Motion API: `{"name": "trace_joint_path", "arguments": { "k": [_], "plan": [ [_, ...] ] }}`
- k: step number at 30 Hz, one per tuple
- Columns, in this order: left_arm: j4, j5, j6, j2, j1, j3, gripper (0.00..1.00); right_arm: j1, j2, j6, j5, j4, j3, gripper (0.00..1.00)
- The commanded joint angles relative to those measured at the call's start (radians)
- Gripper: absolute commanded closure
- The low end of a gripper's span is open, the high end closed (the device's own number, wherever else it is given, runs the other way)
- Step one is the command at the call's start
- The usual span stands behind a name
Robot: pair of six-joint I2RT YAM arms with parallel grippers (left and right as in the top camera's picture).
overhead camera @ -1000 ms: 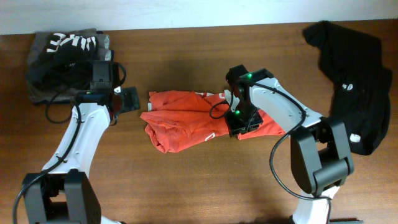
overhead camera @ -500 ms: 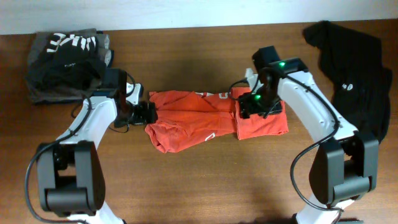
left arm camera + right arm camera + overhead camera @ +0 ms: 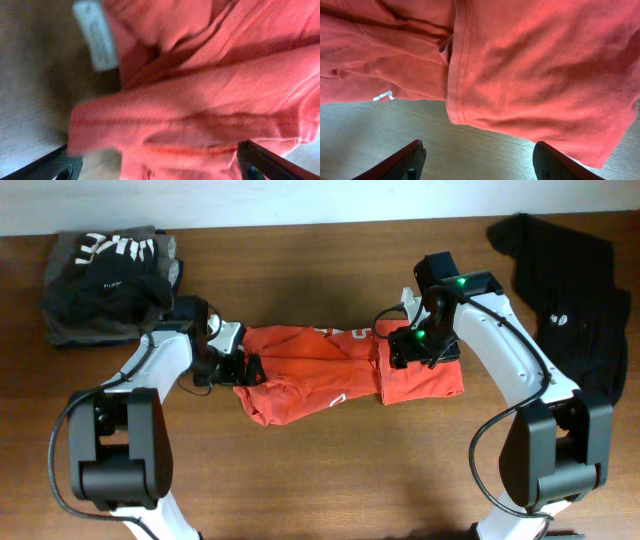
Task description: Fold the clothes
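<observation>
Hovering mid-frame over a bunched, half-folded T-shirt, left gripper and right gripper both spread apart, neat final folds remaining.

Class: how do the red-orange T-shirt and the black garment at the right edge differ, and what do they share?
The red-orange T-shirt lies bunched in a sideways band mid-table; the black garment sprawls front-to-back along the right edge. The left gripper and right gripper flank the T-shirt; neither is at the black garment. Both garments lie crumpled on the table.
</observation>
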Motion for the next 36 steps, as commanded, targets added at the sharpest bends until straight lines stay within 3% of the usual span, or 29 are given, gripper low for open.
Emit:
{"name": "trace_joint_path", "arguments": {
  "k": [1,2,7,9,15,18,24,32,36],
  "plan": [
    [0.011,0.081,0.027,0.126,-0.017,-0.016,0.05,-0.003,-0.019,-0.010,0.009,0.002,0.014,0.27],
    [0.015,0.084,0.016,0.144,-0.021,-0.016,0.11,-0.003,-0.019,-0.010,0.009,0.002,0.014,0.27],
    [0.034,0.083,-0.044,0.180,-0.020,-0.016,0.78,-0.003,-0.019,-0.008,0.035,0.013,0.014,0.27],
    [0.034,0.083,-0.048,0.180,-0.020,-0.016,0.97,-0.008,-0.019,-0.005,0.039,0.018,0.014,0.27],
    [0.010,0.077,-0.050,0.165,0.002,-0.012,0.99,-0.064,-0.019,0.006,0.039,0.043,0.014,0.27],
    [-0.009,0.044,-0.050,0.142,0.038,-0.003,0.99,-0.097,-0.017,0.002,0.040,0.046,0.013,0.37],
    [-0.053,-0.047,-0.042,0.060,0.133,0.012,1.00,-0.151,0.002,-0.010,-0.010,0.091,0.006,0.95],
    [-0.124,-0.087,0.010,0.021,0.185,0.085,0.99,-0.158,0.091,-0.043,-0.323,0.257,-0.010,0.96],
    [-0.131,-0.086,0.005,0.021,0.185,0.122,0.99,-0.157,0.165,-0.043,-0.347,0.269,-0.017,0.96]
  ]
}}
